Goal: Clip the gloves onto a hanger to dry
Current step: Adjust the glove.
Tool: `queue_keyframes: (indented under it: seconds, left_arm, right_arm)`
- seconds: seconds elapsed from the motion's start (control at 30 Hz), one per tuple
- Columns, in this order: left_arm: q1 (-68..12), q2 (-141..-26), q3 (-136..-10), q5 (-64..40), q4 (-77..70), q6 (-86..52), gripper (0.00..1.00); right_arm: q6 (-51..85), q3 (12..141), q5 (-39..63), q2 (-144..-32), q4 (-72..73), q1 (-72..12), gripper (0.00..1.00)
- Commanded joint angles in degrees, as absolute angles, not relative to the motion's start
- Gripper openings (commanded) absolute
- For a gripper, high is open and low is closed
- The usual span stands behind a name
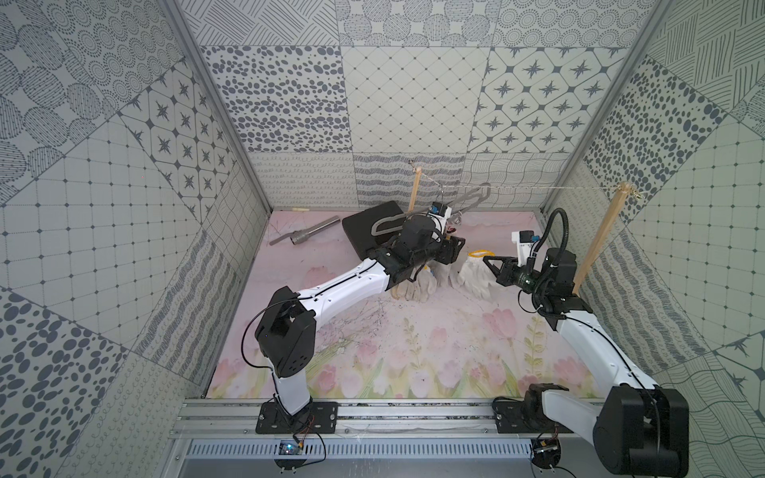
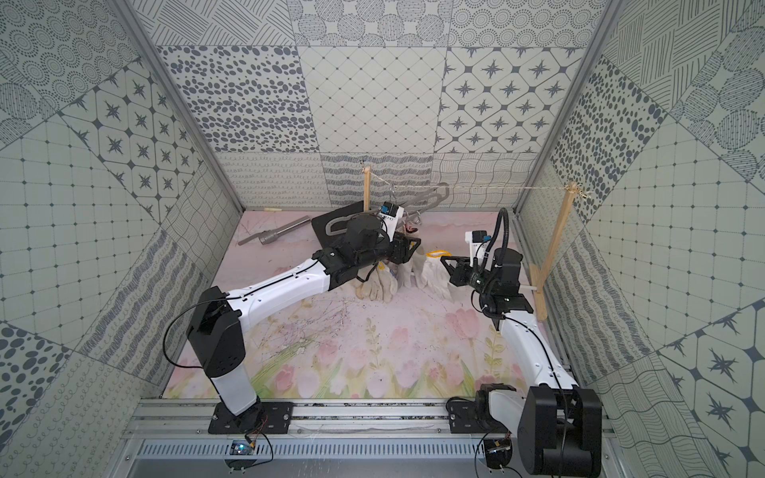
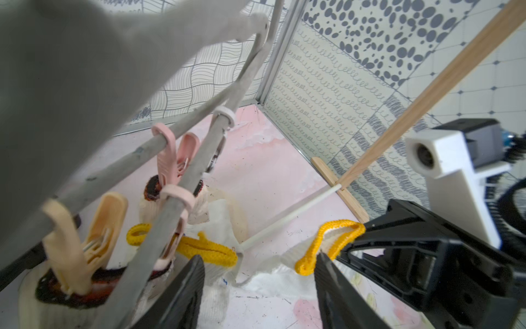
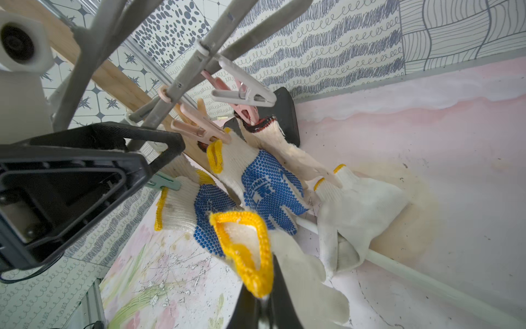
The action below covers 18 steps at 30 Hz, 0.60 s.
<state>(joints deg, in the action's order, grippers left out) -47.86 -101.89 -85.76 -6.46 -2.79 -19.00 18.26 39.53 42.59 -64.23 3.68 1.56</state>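
Pinching the yellow cuff of a cream glove, the right pincer is clamped shut on it, at 3 o'clock of the other gloves slumped on the counter. Meanwhile the left pincer gapes wide with nothing in it, and the grey hanger hangs at 12 o'clock of them, pegs biting several cuffs.

place: probably robot lab booth | cues: patterned wall panels, aluminium rail

Patterned walls, pink floral floor
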Motion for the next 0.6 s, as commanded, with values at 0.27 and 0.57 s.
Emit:
queue_keyframes:
  seconds: [0.27, 0.57]
  left_arm:
    - [-47.47, -97.34, -82.83, -20.44, 0.00, -9.00, 0.70]
    - [-47.47, -98.24, -81.60, -19.40, -0.04, -4.27, 0.70]
  right_arm:
    - [13.87, 39.28, 54.43, -62.24, 5.79, 1.32, 0.05]
    - [13.50, 41.57, 61.38, -62.60, 4.06, 1.16, 0.04]
